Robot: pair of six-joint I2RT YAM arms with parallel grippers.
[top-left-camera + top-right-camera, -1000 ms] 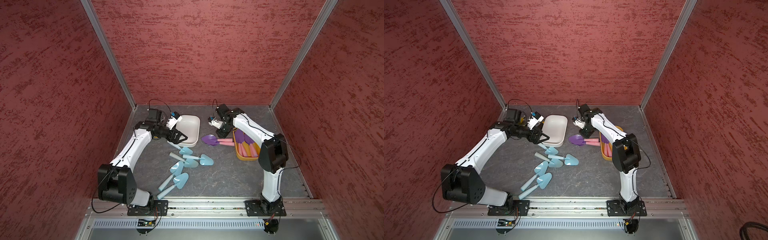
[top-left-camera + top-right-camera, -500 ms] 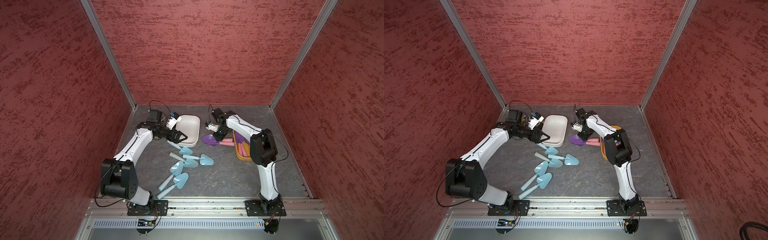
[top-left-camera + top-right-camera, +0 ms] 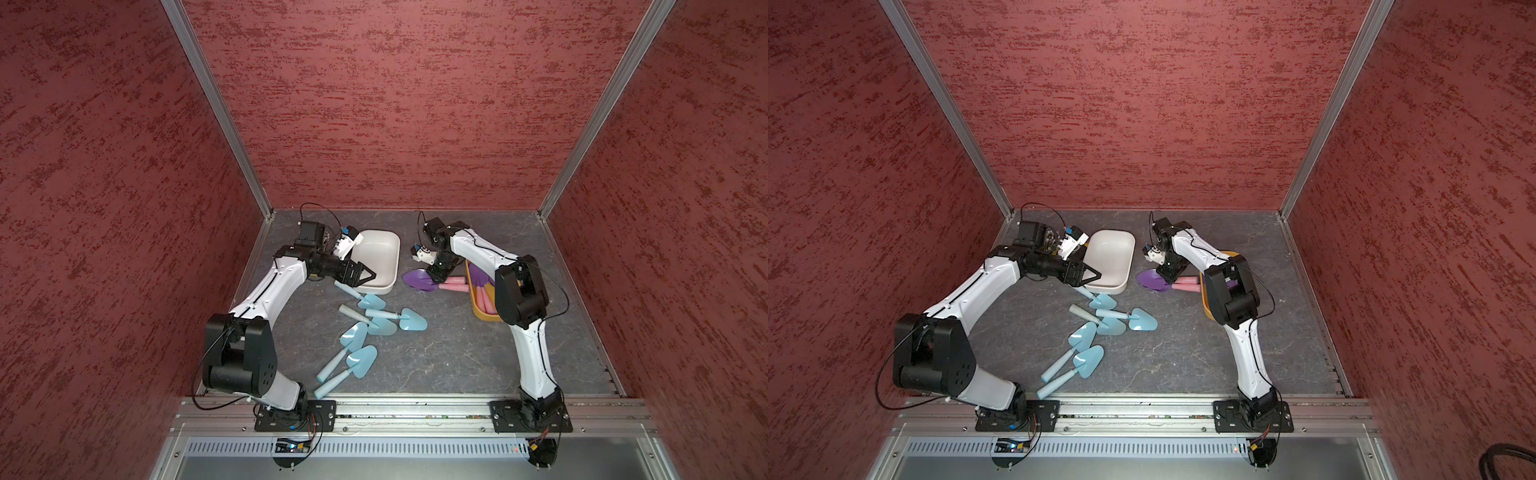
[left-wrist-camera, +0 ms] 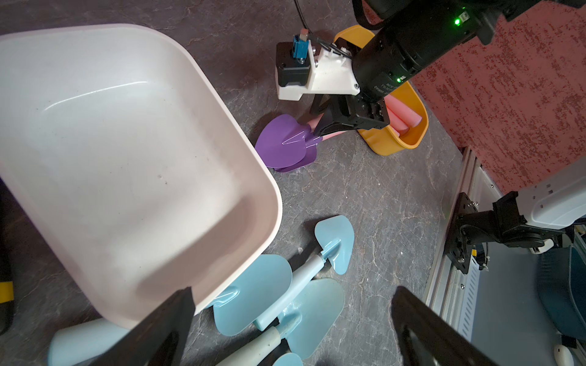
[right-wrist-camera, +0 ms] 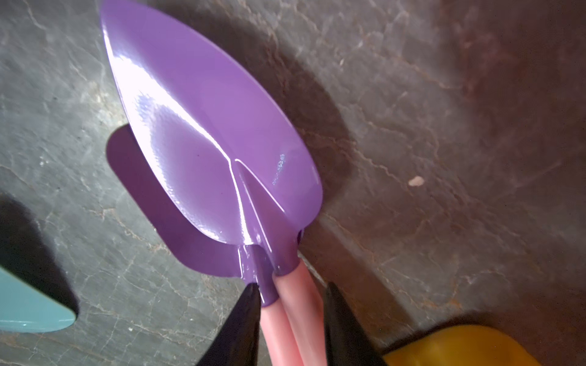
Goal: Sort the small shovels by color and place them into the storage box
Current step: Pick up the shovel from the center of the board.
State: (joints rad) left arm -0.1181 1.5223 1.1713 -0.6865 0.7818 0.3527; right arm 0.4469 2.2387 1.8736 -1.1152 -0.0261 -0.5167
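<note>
Toward far edge of worktop [image 3: 449,353], beside yellow box [image 4: 393,147]: right gripper [image 5: 290,286] pinching two stacked purple shovels [image 5: 203,126] by handles [image 5: 295,329], pickup step; left gripper [image 4: 293,291] spread, empty. Next, likely: lift both into yellow box.

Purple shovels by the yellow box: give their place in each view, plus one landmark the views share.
In a top view: purple shovels lie between the white tray and the yellow box.
In a top view: same spot, just short of the box.
Left wrist: past the tray's rim, near the box.
Right wrist: close up, filling most of the picture, handles inside the right gripper.
Shared landmark: the yellow box.
</note>
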